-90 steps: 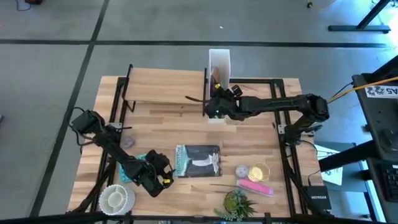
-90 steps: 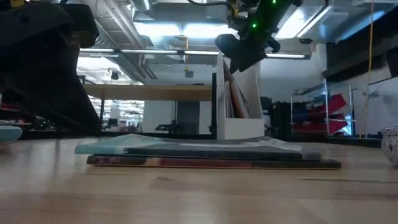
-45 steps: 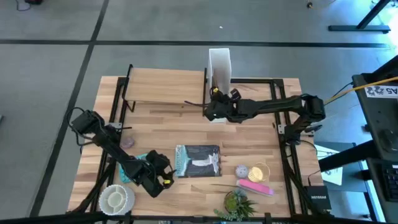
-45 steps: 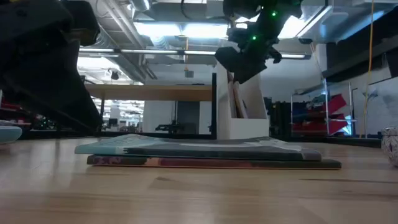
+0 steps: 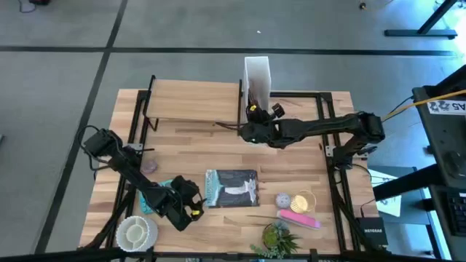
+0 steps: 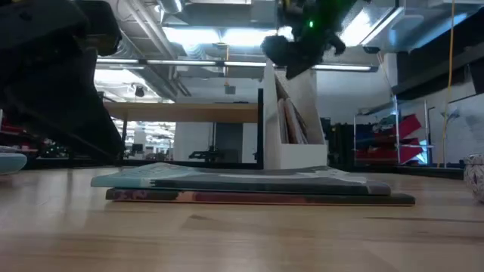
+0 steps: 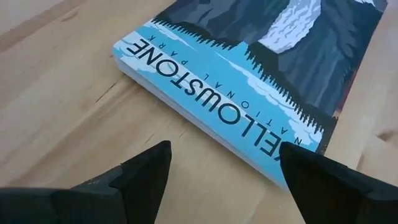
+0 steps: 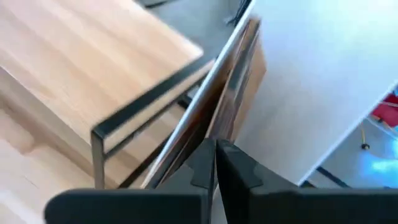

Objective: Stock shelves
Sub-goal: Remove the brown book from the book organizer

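Reaching right gripper [image 5: 249, 132] beside shelves [image 5: 193, 101] | left gripper [image 5: 191, 205] low, fingers apart

The shelves [image 5: 193, 100], a low light-wood board on thin black posts, stand bare at the table's far-left side.

We saw the scene evenly and brightly lit from above, with only soft shadows under both arms in the high view. In the low view, ceiling light panels [image 6: 227, 34] glared white behind the right gripper [image 6: 291, 57], which showed as a dark silhouette, and the nearest wood of the tabletop [image 6: 242, 242] was out of focus. Just ahead of the left gripper [image 7: 224, 168], the Yellowstone book [image 7: 261, 81] was sharp. Beyond the right gripper's closed fingers, the file box [image 8: 323, 81] was washed pale and the thin sheets in it were smeared.
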`<state>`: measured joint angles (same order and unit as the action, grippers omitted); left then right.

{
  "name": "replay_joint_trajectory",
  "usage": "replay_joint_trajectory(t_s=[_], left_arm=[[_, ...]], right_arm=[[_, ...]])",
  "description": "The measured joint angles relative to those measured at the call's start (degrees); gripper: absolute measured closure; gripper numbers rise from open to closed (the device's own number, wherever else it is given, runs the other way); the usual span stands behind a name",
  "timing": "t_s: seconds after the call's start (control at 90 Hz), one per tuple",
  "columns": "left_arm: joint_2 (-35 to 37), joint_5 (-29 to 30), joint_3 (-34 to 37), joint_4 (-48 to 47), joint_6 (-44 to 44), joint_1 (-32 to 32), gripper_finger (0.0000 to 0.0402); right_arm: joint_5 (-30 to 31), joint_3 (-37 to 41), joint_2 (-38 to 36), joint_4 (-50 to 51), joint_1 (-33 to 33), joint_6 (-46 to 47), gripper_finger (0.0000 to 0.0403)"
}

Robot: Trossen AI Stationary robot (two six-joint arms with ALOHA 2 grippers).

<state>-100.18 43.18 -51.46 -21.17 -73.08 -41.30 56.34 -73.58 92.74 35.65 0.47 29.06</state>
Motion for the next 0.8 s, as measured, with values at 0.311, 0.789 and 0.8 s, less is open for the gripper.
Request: replay_joint_trajectory(t_s=[0.311,0.789,0.8], left_arm=[[0.0,0.0,0.0,0.0,0.0,0.0,0.0119],[0.0,0.0,0.0,1.0,1.5,0.0,0.0119],[0.0,0.0,0.0,1.0,1.5,0.0,0.0119]], right_arm=[[-12.5,-2.4,-2.2,2.1,-0.2,-0.3,0.0395],[-18.2,3.3,-0.5,0.5,-8.3,5.3,0.0217],[-18.2,3.6,-0.6,0.0,-8.4,5.3,0.0217]])
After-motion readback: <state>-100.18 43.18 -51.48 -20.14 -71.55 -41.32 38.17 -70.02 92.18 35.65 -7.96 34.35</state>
